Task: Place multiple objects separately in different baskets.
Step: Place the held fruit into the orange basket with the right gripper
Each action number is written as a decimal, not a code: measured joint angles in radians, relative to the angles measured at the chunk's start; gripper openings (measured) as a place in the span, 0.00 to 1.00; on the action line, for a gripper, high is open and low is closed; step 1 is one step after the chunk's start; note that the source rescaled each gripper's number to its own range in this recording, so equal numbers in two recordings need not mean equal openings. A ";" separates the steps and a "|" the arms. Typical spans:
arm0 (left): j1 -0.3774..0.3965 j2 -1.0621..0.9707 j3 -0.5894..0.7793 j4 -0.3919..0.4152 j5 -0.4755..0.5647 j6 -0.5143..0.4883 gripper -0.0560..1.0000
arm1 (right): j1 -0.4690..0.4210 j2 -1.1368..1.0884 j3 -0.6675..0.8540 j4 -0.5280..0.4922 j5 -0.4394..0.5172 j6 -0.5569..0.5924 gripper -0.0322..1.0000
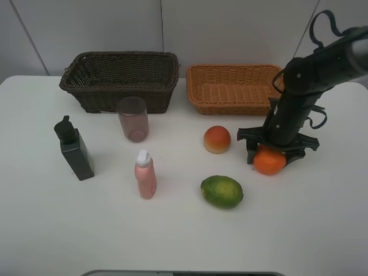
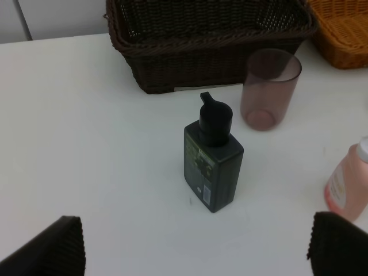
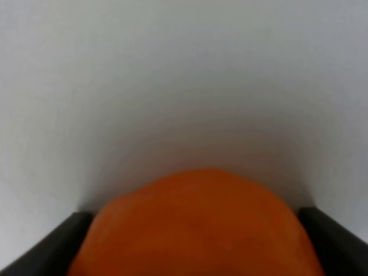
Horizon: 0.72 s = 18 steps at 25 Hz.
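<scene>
The orange point(image 1: 269, 162) is being clamped by the right tool point(image 1: 275, 153) on the right side of the surface point(image 1: 172, 241), in front of the light orange-tan basket point(image 1: 230, 68). It is not being lifted clear of the surface. In the high view the right arm itself is being seen across the near right corner of that basket. The red-yellow round fruit point(image 1: 217, 139) is lying near the orange toward the middle, apart from the tool. The green oval fruit point(image 1: 221, 191) is lying closer to the front edge.

On the left, the translucent pink cup point(image 1: 133, 119) is standing upright just in front of the dark brown basket point(image 1: 118, 56). The black pump bottle point(image 1: 75, 150) is standing to the left of the cup, and the pink white-capped bottle point(image 1: 145, 175) is standing nearer the front.

The lower middle of the right wrist view is being filled by the orange, with a dark finger point(image 3: 57, 247) pressed against each side. All other things are being left out of that view.

The left tool point(image 2: 195, 247) is being shown only by the left wrist view. Its fingers point(image 2: 54, 247) are being held wide apart above the surface, with the pump bottle ahead of them and untouched. The bottle's side label is being made out in that view alone.
</scene>
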 joint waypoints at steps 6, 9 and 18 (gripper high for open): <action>0.000 0.000 0.000 0.000 0.000 0.000 1.00 | 0.000 0.000 -0.001 0.000 -0.001 0.000 0.32; 0.000 0.000 0.000 0.000 0.000 0.000 1.00 | 0.000 -0.001 -0.020 0.002 0.011 -0.006 0.32; 0.000 0.000 0.000 0.000 0.000 0.000 1.00 | 0.000 -0.041 -0.228 -0.033 0.273 -0.138 0.32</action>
